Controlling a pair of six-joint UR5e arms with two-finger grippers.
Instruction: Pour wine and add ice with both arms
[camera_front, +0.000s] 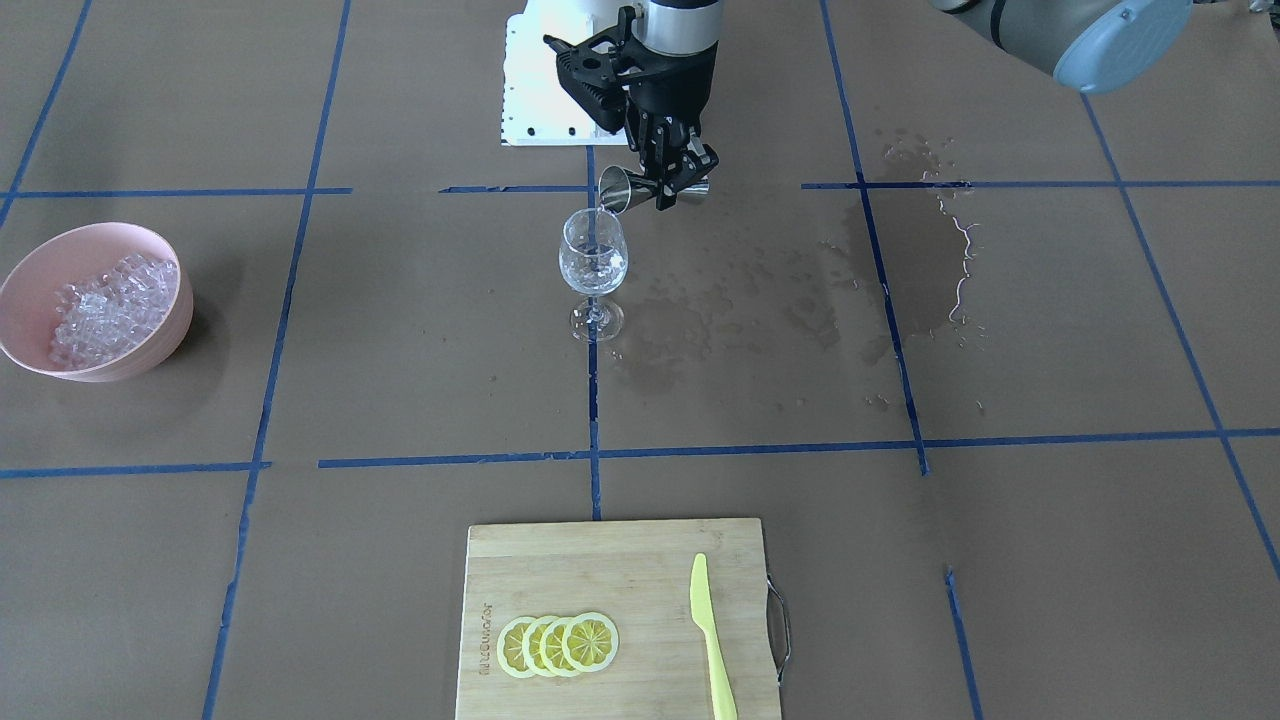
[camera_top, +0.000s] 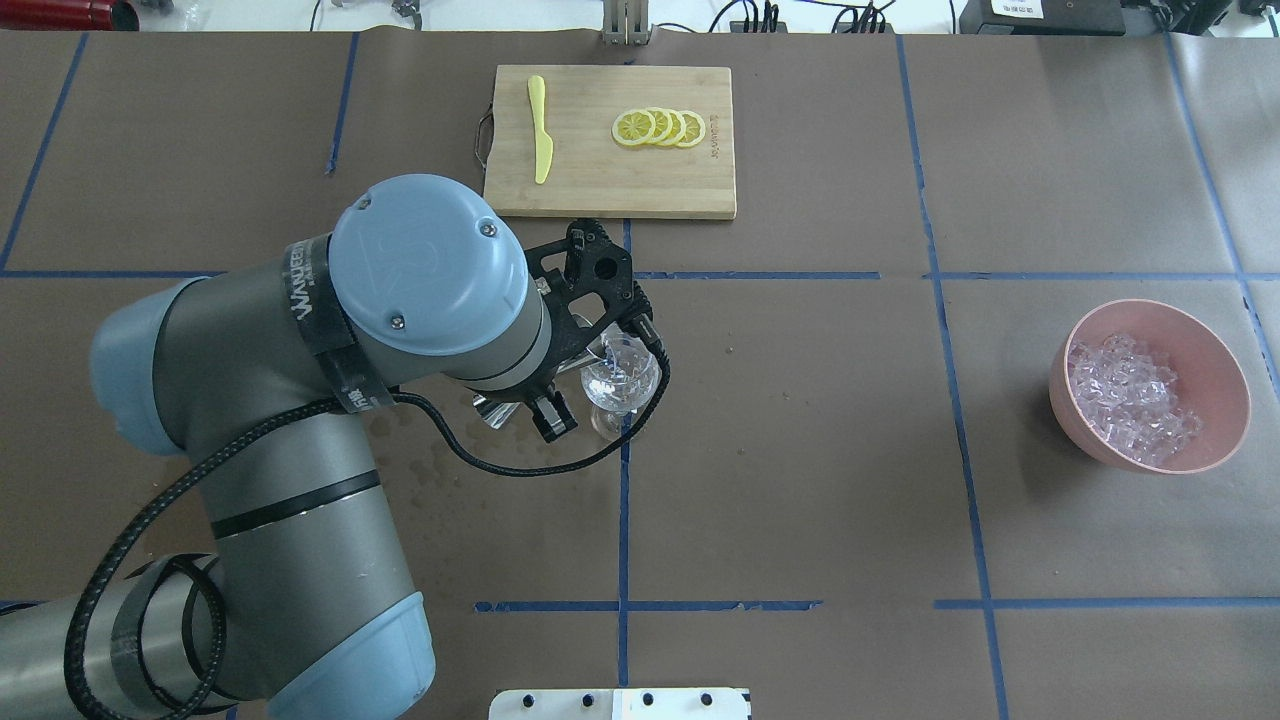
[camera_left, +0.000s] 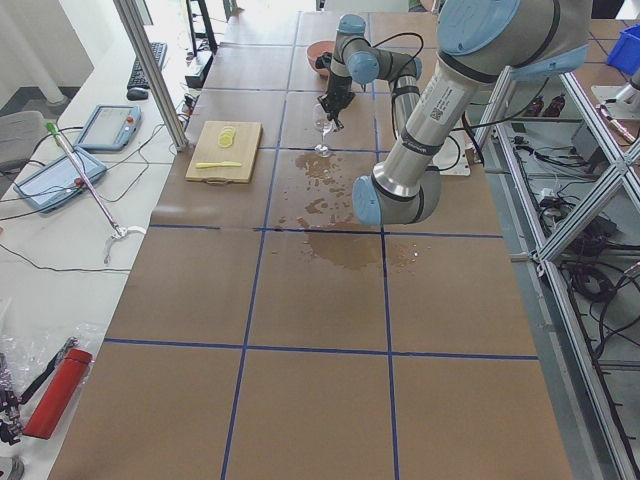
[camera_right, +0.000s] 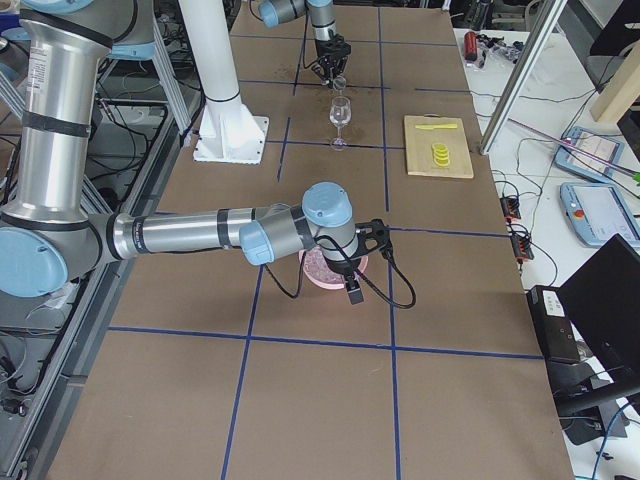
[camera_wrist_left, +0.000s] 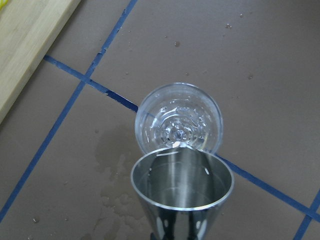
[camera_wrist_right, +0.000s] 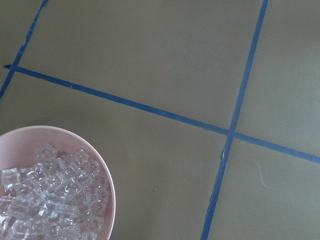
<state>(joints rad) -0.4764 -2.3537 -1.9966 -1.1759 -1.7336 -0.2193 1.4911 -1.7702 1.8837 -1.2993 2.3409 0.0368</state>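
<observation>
My left gripper (camera_front: 668, 180) is shut on a steel jigger (camera_front: 618, 190), tipped with its mouth over the rim of a clear stemmed glass (camera_front: 593, 262) at the table's middle. In the left wrist view the jigger (camera_wrist_left: 182, 192) is just above the glass (camera_wrist_left: 179, 125), which holds a little clear wine (camera_wrist_left: 178, 134). The ice (camera_front: 105, 305) is heaped in a pink bowl (camera_front: 40, 262), far from the glass. My right gripper (camera_right: 353, 288) hovers over that bowl (camera_right: 318, 268); I cannot tell whether it is open or shut. The right wrist view shows the ice (camera_wrist_right: 47, 200) at lower left.
A wooden board (camera_front: 600, 560) with lemon slices (camera_front: 558, 645) and a yellow knife (camera_front: 710, 635) lies at the operators' edge. Dark wet stains (camera_front: 880, 290) spread over the brown paper beside the glass. The white base plate (camera_front: 530, 100) is behind the left gripper.
</observation>
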